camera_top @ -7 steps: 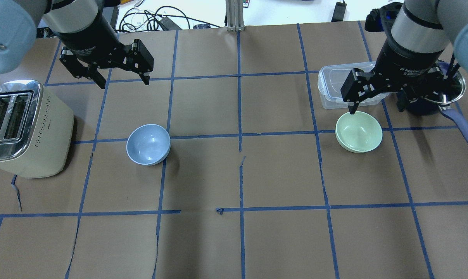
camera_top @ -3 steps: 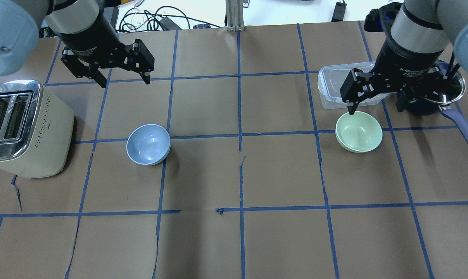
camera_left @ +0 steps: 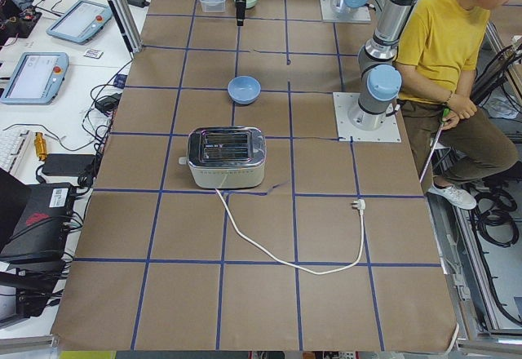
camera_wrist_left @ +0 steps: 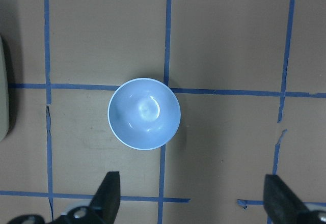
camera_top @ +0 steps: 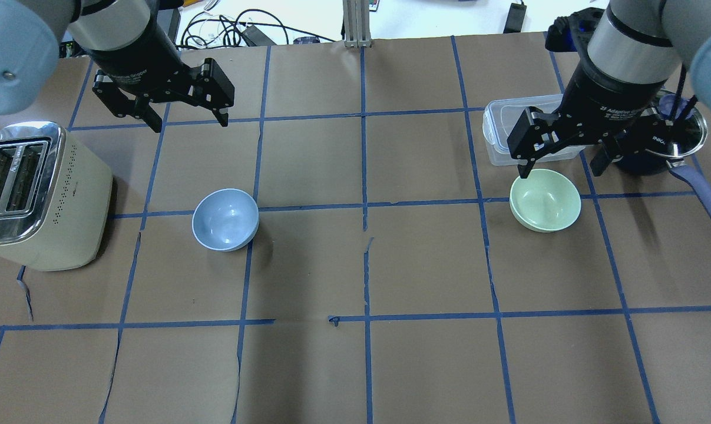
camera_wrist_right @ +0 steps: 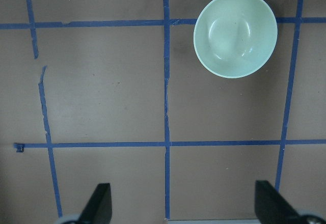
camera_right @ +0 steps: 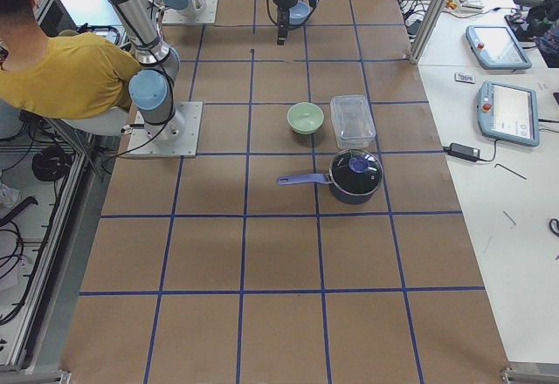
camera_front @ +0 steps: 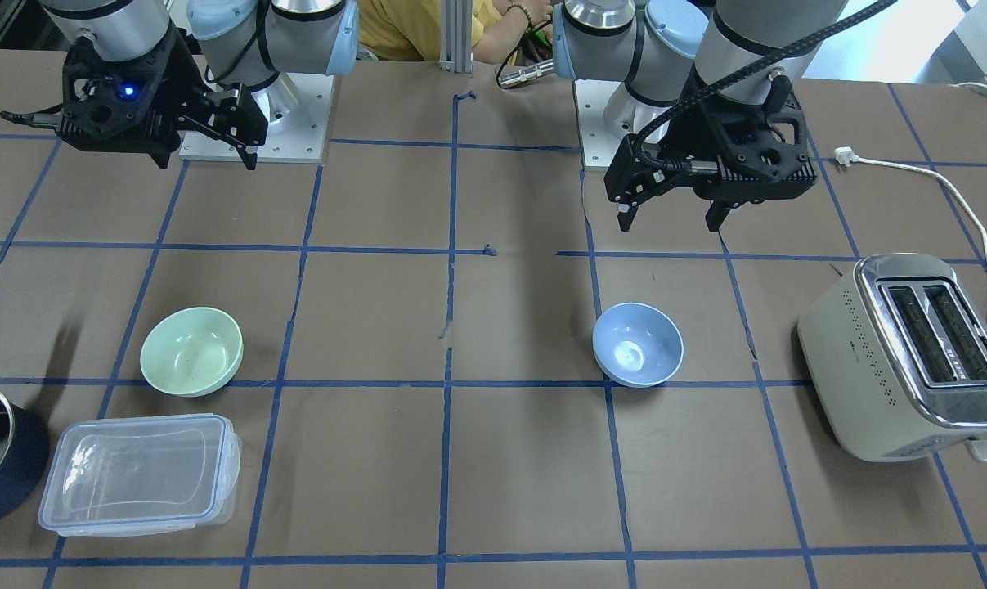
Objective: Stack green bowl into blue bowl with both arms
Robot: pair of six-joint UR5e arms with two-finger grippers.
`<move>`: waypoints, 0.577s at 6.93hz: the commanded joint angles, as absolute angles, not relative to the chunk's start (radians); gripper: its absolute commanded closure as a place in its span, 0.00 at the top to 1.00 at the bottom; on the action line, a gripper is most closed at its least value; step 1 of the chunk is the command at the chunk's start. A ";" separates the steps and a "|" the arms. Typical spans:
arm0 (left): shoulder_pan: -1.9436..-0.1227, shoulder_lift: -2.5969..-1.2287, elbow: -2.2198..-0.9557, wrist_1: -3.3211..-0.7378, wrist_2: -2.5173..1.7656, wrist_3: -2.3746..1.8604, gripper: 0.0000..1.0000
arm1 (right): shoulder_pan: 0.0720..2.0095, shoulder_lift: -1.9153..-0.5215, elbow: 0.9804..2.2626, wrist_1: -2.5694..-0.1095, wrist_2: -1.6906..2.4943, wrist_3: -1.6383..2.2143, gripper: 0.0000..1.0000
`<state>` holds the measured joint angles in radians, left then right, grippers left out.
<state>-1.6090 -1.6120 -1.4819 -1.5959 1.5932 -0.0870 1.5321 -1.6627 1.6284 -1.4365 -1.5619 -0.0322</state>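
The pale green bowl [camera_top: 545,200] stands upright on the table's right side, and shows in the front view [camera_front: 191,351] and the right wrist view [camera_wrist_right: 235,34]. The light blue bowl [camera_top: 225,219] stands upright left of centre, and shows in the front view [camera_front: 638,355] and the left wrist view [camera_wrist_left: 144,113]. My right gripper [camera_top: 561,172] is open and empty, high above the table beside the green bowl. My left gripper [camera_top: 188,123] is open and empty, high above the table beside the blue bowl. Neither gripper touches a bowl.
A cream toaster [camera_top: 37,194] stands at the left edge, its cord [camera_front: 935,176] trailing on the table. A clear lidded container [camera_top: 499,132] and a dark saucepan [camera_top: 688,138] with a blue handle sit just beyond the green bowl. A person in yellow [camera_left: 444,41] sits behind the robot bases.
My right gripper has shifted slightly to the left beside the green bowl, still open. My left gripper and both bowls have hardly moved.
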 commanded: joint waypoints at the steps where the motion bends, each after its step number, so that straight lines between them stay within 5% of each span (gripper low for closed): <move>1: -1.606 -1.612 -1.486 -1.592 1.592 -0.083 1.00 | 1.532 -1.663 1.631 -1.436 -1.563 -0.031 1.00; 4: -1.595 -1.600 -1.535 -1.560 1.592 -0.083 1.00 | 1.532 -1.661 1.629 -1.437 -1.559 -0.029 1.00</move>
<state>-1.5968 -1.6038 -1.5233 -1.5770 1.5943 -0.0827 1.5324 -1.6625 1.6302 -1.4361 -1.5628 -0.0291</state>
